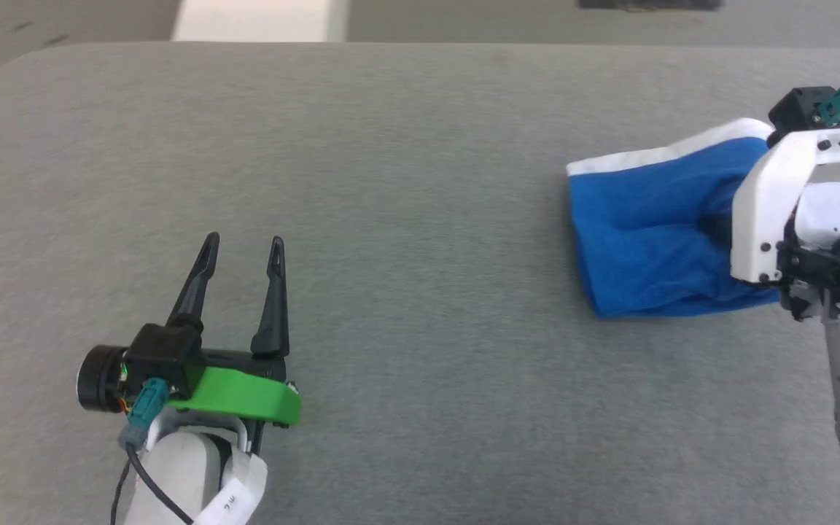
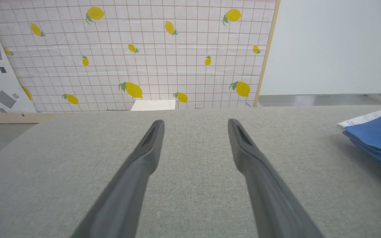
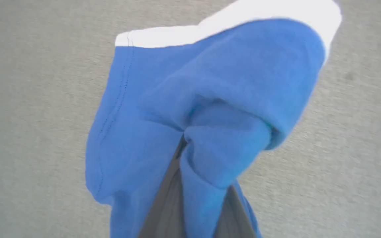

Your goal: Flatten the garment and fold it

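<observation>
Two tools, one garment: the right tool, its white wrist angled in from the right edge of the grey tabletop, is pinched closed on a raised fold of the blue garment. The cloth drapes around both dark fingers. The left tool sits low at the near left, fingers spread wide and empty, pointing away from the robot. The garment lies bunched at the far right, white trim along its far edge, well apart from the left tool.
</observation>
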Motion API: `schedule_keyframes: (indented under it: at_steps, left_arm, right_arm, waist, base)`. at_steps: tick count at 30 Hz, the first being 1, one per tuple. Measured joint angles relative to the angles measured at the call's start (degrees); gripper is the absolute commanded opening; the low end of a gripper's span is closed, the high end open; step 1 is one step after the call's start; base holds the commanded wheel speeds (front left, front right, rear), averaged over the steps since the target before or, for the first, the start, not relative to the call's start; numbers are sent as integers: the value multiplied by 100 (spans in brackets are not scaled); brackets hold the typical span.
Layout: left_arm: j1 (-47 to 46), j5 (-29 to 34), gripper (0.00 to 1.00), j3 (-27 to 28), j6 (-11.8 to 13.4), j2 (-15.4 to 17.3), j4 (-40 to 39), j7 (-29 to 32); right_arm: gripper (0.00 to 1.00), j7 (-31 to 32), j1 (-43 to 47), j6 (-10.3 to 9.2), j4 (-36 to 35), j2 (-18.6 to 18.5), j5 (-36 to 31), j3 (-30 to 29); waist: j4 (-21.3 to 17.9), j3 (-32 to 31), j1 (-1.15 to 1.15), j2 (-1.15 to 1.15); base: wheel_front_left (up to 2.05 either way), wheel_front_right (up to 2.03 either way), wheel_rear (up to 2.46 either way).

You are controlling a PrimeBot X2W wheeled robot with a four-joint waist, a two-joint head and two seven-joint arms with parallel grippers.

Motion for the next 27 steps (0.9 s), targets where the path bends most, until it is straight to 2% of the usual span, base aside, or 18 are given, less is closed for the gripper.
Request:
schedule_keyframes:
  at_steps: [6, 14, 21, 27]
  left_arm:
    - [-127, 107, 100, -75, -70, 179, -75, 1]
    - [-467, 321, 100, -352, -131, 478, -200, 1]
    - [-723, 400, 100, -452, -164, 835, -393, 40]
    - [-825, 401, 100, -467, -165, 1046, -710, 238]
  right_arm:
    - [0, -468, 21, 1, 142, -419, -326, 368]
    - [0, -1435, -330, 1, 862, -962, -820, 695]
    - [0, -2405, -839, 2, 1521, -1239, -1106, 1012]
    - [0, -3414, -1294, 2, 2117, -1377, -1645, 847]
  waist:
    - [-607, 114, 0, 0]
    - [-1357, 434, 0, 0]
    - [-1777, 951, 0, 0]
    - [-2024, 1402, 0, 0]
  base:
    - [0, 0, 0]
    - [0, 0, 0]
    - [0, 0, 0]
    - [0, 0, 0]
